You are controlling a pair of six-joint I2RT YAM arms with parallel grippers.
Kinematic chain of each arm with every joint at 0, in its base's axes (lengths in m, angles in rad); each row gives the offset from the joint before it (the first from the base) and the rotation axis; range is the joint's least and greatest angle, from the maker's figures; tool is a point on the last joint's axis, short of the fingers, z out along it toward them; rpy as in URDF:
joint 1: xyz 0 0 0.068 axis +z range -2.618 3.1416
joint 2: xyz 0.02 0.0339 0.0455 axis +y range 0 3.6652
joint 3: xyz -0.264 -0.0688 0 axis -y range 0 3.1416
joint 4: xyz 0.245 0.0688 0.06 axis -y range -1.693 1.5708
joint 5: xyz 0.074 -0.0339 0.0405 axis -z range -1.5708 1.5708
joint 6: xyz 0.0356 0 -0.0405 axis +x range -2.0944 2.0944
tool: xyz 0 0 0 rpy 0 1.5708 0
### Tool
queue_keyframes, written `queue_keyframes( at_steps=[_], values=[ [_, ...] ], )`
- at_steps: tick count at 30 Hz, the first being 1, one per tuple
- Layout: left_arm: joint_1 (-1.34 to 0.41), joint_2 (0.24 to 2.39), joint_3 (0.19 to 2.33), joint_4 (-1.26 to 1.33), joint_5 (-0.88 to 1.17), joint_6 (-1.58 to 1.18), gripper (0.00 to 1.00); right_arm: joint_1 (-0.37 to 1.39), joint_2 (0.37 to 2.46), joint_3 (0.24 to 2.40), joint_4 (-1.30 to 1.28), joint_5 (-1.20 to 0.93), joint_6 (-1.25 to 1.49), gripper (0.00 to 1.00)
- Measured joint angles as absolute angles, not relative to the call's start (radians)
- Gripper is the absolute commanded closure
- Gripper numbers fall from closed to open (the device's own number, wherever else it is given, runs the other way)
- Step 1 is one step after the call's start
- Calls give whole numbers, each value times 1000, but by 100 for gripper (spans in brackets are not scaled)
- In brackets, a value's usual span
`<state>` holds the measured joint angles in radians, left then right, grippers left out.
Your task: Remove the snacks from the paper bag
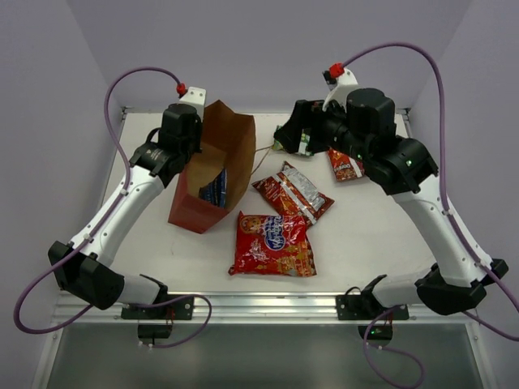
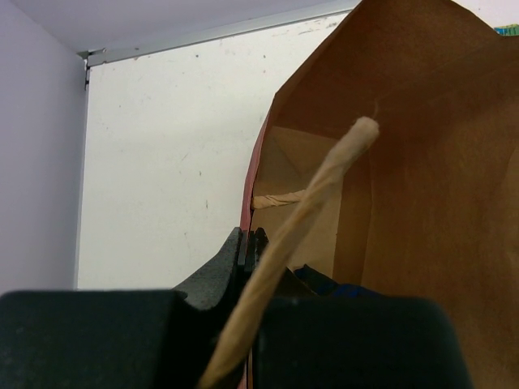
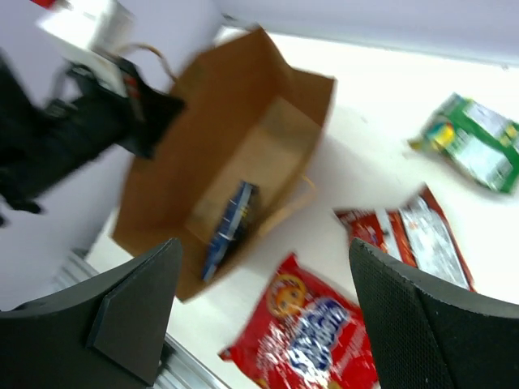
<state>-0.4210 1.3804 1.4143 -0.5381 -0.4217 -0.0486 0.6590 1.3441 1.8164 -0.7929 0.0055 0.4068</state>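
Observation:
The reddish-brown paper bag [image 1: 212, 162] stands open at the left of the table. My left gripper [image 1: 185, 156] is shut on its left wall rim [image 2: 247, 243], with a twisted handle [image 2: 324, 186] across the view. A blue packet [image 1: 215, 188] stands inside the bag, and also shows in the right wrist view [image 3: 231, 223]. On the table lie the large red cookie bag [image 1: 273, 243], a red chip bag [image 1: 293, 192], another red chip bag [image 1: 345, 164] and the green-white packet [image 3: 474, 142]. My right gripper [image 1: 285, 134] is open and empty [image 3: 264, 243], raised right of the bag.
The white table [image 1: 365, 235] is walled at the back and sides. A metal rail [image 1: 268, 304] runs along the near edge. The bag's second handle [image 1: 261, 152] sticks out toward the right gripper.

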Motion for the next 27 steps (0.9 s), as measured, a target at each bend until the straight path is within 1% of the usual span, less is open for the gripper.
queue_keyframes(
  at_steps=[6,16,21,27],
  values=[
    [-421,1380,1414,-538,-419,-49,100,709,1497,1958,-736,-88,426,16],
    [-421,1380,1414,-539,-406,-53,100,786,1823,1987,-699,-153,483,18],
    [-421,1380,1414,-539,-399,-62,100,807,1920,2034,-705,-154,513,18],
    [-421,1380,1414,-540,-398,-67,100,818,1990,2035,-720,-150,545,19]
  ],
)
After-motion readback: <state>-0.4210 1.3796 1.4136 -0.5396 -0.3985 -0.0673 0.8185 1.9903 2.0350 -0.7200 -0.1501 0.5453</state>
